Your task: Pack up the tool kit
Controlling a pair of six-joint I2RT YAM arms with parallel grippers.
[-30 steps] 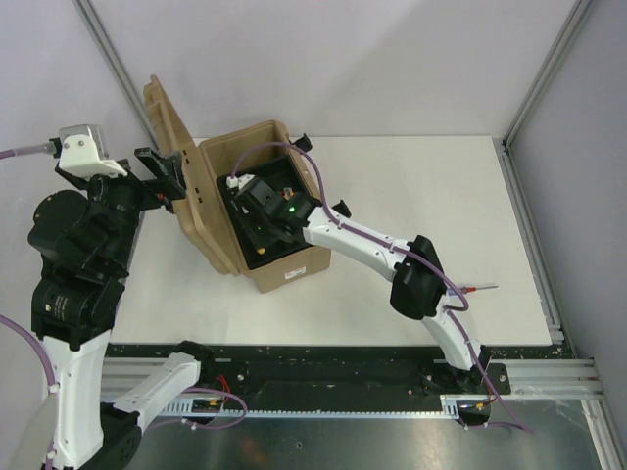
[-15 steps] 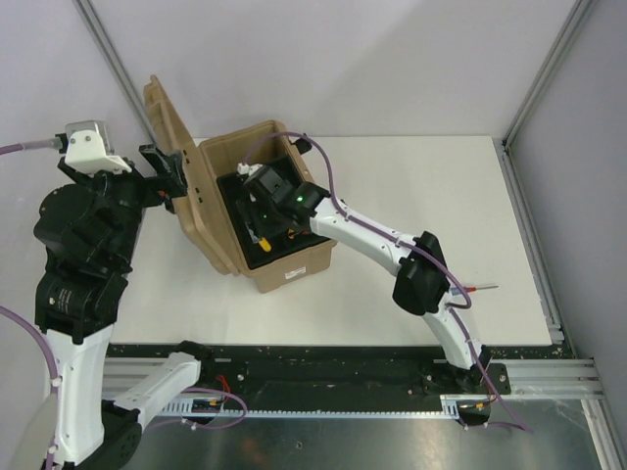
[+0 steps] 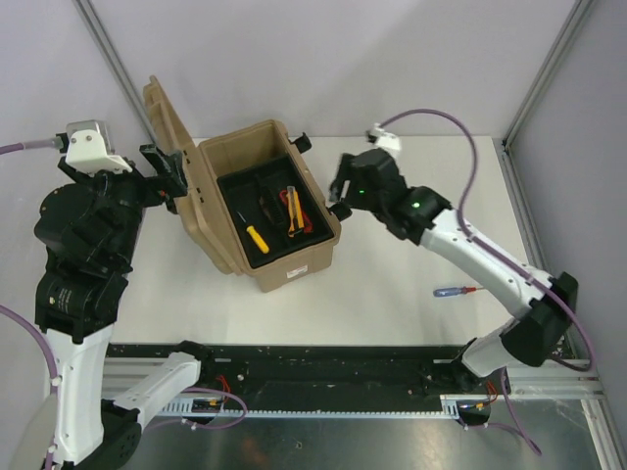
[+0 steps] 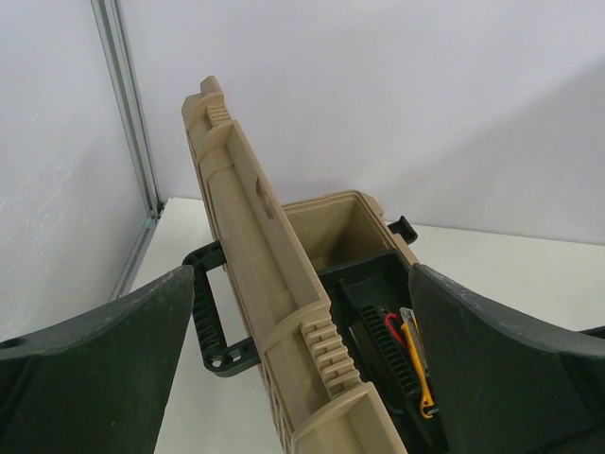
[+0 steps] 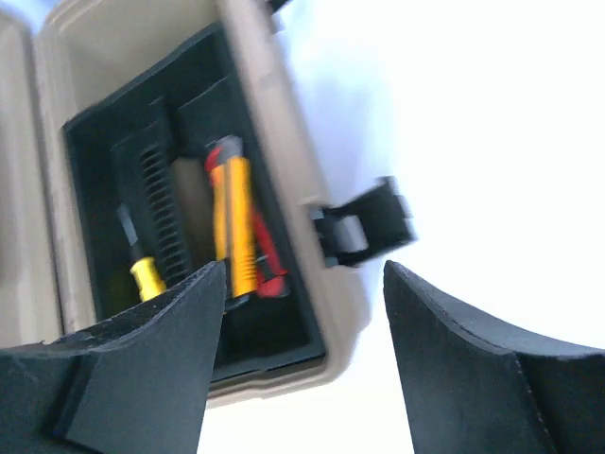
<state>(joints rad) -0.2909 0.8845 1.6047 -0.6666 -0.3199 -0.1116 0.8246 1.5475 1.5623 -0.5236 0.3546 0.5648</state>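
The tan tool box [image 3: 286, 262] stands open with its lid [image 3: 168, 122] raised on the left. Its black tray holds a yellow-handled screwdriver [image 3: 253, 233], a yellow utility knife [image 3: 292, 211] and a red tool [image 3: 305, 213]. My right gripper [image 3: 340, 192] is open and empty, just right of the box; its wrist view shows the knife [image 5: 236, 222] and the box rim [image 5: 284, 151]. My left gripper [image 3: 167, 174] is open, with its fingers clear of the raised lid [image 4: 255, 246]. A blue-handled screwdriver [image 3: 456, 291] lies on the table at the right.
A black latch [image 3: 305, 142] sticks out at the box's far right corner, and another [image 5: 364, 222] on its right side. The black carry handle [image 4: 210, 312] hangs behind the lid. Metal frame posts stand at the table's back corners.
My right gripper has come up out of the box and swung to its right, empty. The knife and red tool now lie uncovered in the tray. The left arm has hardly moved.
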